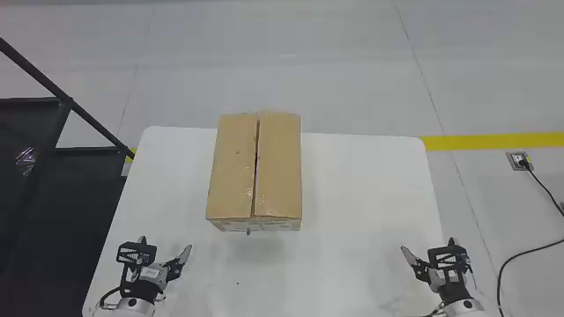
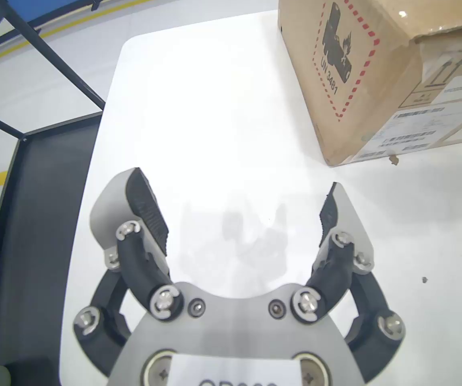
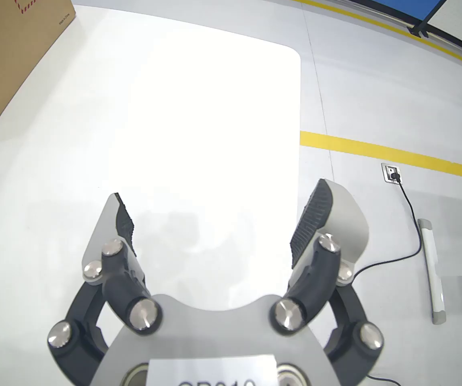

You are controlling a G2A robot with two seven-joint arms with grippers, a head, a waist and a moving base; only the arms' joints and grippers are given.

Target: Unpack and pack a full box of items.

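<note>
Two closed flaps [image 1: 234, 169] top box [image 1: 278, 176], mid-worktop [image 1: 370, 220], well clear of both sets of jaws, spread wide and empty. Pry one flap unbraced and you may slide or tip box

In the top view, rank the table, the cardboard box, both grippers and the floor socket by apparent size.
1. table
2. cardboard box
3. left gripper and right gripper: they look alike, so they are not ranked against each other
4. floor socket
</note>
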